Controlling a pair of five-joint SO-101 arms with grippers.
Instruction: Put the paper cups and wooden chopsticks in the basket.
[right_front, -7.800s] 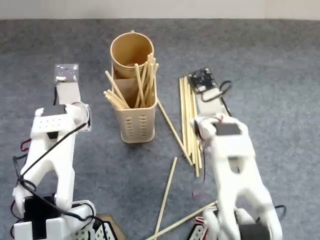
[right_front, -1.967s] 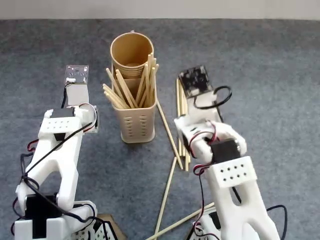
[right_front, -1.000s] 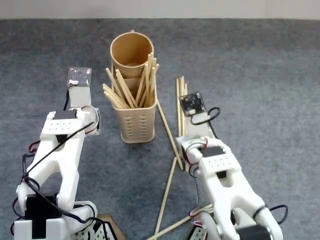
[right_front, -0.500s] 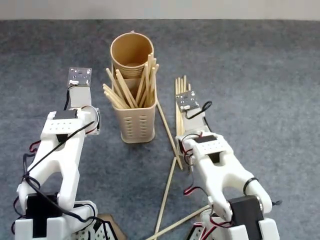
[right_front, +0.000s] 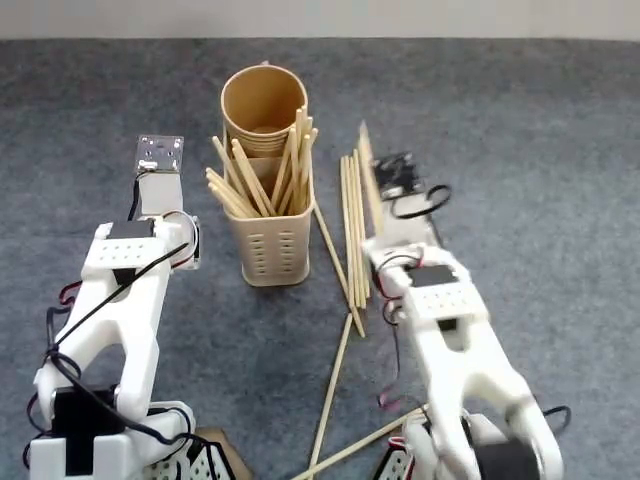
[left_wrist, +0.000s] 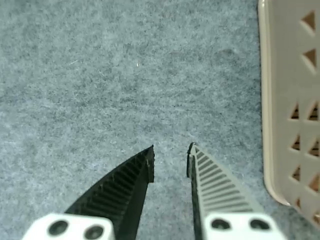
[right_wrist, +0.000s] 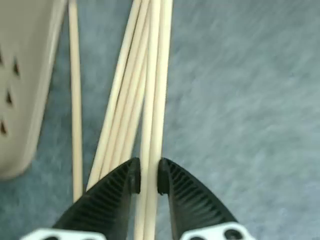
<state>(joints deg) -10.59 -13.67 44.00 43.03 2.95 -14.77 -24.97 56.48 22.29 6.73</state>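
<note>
Two wooden chopsticks pinched in right gripper; rest of bundle on bench just right of basket. Risk: narrow grip, sticks may pivot, slip, drag neighbours. Left gripper slightly open, empty.

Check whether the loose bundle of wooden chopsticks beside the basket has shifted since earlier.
Yes. The bundle of pale wooden chopsticks, pinched in the right claw, has slid closer to the beige perforated basket.
</note>
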